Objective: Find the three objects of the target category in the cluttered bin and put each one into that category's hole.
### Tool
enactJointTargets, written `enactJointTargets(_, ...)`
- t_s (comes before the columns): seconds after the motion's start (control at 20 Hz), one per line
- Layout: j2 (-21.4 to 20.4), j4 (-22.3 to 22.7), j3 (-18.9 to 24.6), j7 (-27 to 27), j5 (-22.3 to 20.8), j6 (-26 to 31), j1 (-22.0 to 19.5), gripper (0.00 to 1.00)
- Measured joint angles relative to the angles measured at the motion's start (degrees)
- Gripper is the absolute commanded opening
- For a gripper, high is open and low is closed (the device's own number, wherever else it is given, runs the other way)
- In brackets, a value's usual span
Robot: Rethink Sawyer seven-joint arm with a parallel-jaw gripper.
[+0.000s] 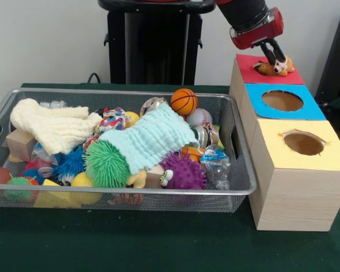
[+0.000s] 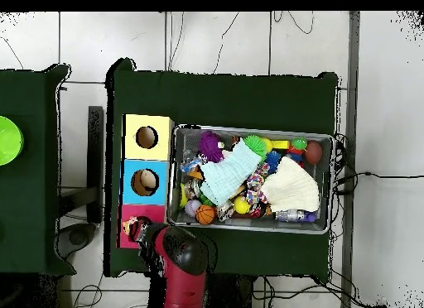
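Note:
My gripper [image 1: 275, 61] is over the red top [image 1: 246, 72] of the pale wooden box, at its far end. It is shut on a small orange-tan plush animal [image 1: 270, 69] that rests where the red-topped hole is, so the hole itself is partly hidden. In the overhead view the gripper [image 2: 139, 231] and the plush [image 2: 129, 228] sit over the red top [image 2: 132, 212]. The wire mesh bin [image 1: 130, 92] stands to the left of the box, full of toys. No tiger plush shows among them.
The blue-topped hole [image 1: 281, 101] and yellow-topped hole [image 1: 304, 143] lie nearer the camera. In the bin are a mint knitted cloth [image 1: 150, 141], a cream cloth [image 1: 51, 124], green [image 1: 105, 164] and purple [image 1: 184, 173] spiky balls and a mini basketball [image 1: 183, 101].

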Motion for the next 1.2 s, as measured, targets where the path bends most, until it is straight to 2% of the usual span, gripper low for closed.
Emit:
enactJointTargets(0.55, 1.36, -0.04, -0.80, -0.34, -2.79, 0.43, -1.96, 0.00)
enactJointTargets(0.9, 3.38, -0.12, -1.31, -0.85, -2.91, 0.79, -3.27, 0.00)
enactJointTargets(1.2, 4.11, -0.33, -1.43, -2.02, -2.89, 1.69, -2.78, 0.00)
